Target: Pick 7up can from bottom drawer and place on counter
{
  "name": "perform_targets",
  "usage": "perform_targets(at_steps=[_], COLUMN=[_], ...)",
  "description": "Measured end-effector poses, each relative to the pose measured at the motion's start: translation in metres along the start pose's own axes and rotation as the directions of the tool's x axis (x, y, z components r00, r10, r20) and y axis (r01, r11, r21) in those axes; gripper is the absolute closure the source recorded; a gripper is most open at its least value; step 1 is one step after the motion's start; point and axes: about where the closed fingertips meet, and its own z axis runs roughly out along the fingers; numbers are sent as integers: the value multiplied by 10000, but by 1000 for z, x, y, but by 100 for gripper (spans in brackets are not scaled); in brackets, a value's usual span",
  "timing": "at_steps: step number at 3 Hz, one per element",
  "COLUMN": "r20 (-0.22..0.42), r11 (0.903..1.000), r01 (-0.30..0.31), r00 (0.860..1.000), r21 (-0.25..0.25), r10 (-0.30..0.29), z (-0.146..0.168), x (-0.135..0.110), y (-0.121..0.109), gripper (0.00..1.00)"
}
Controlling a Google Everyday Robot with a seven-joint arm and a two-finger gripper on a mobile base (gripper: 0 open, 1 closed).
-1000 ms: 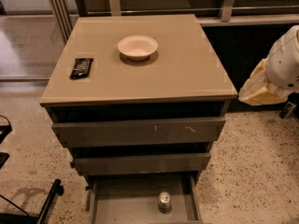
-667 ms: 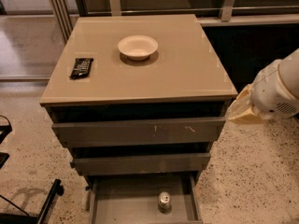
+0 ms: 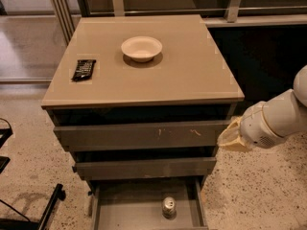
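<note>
The 7up can (image 3: pixel 168 207) stands upright in the open bottom drawer (image 3: pixel 120 210), near its middle, silver top showing. The drawer is pulled out below two shut grey drawers. The tan counter (image 3: pixel 192 75) tops the cabinet. My white arm reaches in from the right edge. Its gripper (image 3: pixel 229 137) is at the cabinet's right side, level with the top drawer front, well above and to the right of the can. It holds nothing that I can see.
A cream bowl (image 3: pixel 141 48) sits at the counter's back middle. A dark candy bar (image 3: pixel 83 69) lies at its left edge. A scratched top drawer front (image 3: pixel 144 134) faces me. Speckled floor surrounds the cabinet; black legs (image 3: pixel 48 210) stand at lower left.
My arm has swung in from the right edge toward the cabinet and moved lower, now beside the top drawer. The can and drawer have not moved.
</note>
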Motion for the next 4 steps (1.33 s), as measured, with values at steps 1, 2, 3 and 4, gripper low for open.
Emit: perform_targets(at_steps=[1,2,3,4], r20=[-42,89,507,589], r11=[9999,9989,9955,9849], r01=[-39,-255,-594,-1266], r00=[10000,9996,9967,9892], r21=[-98,-385,-740,-1180], r10=[39,259,633,1342], z=[28,94,164,228], x=[30,88,136,183], y=[5,18,34,51], gripper=[100,100,100,100])
